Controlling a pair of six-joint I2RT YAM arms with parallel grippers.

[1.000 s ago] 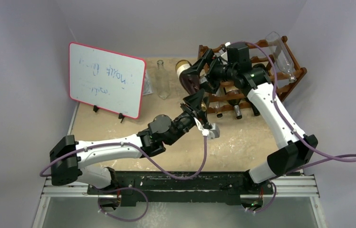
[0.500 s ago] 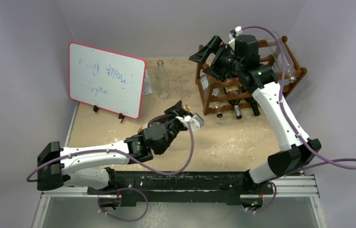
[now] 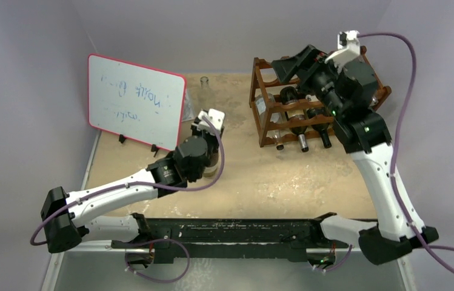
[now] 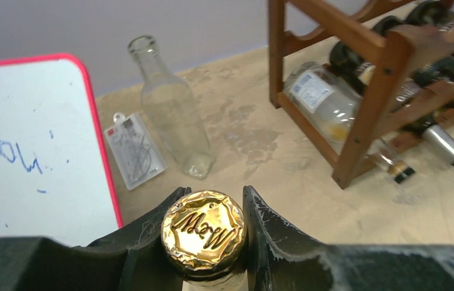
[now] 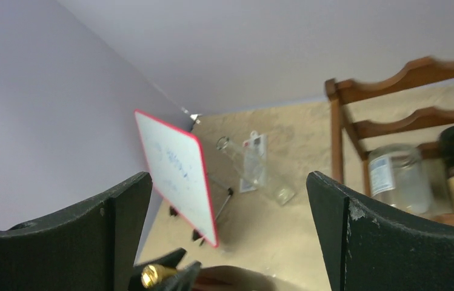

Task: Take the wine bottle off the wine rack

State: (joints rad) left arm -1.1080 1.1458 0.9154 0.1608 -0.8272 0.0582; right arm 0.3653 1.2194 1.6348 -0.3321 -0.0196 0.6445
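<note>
My left gripper (image 3: 207, 125) is shut on the neck of the wine bottle, just under its gold foil cap (image 4: 203, 233). It holds the bottle over the table, right of the whiteboard and well left of the reddish-brown wine rack (image 3: 265, 106). In the left wrist view both fingers (image 4: 151, 233) press the neck. The bottle's body (image 3: 213, 163) is mostly hidden under the wrist. My right gripper (image 3: 295, 60) is wide open and empty, raised above the rack's top. In the right wrist view (image 5: 229, 182) it looks across the table, with the rack at the right edge and the gold cap (image 5: 151, 274) at the bottom.
A red-edged whiteboard (image 3: 136, 102) stands at the back left. An empty clear glass bottle (image 4: 173, 115) and a small plastic packet (image 4: 133, 148) are behind my left gripper. Several bottles (image 3: 297, 121) lie in the rack's lower tiers. Grey walls enclose the table.
My left gripper has carried the wine bottle from the rack leftward to beside the whiteboard. My right arm has risen and swung right above the rack.
</note>
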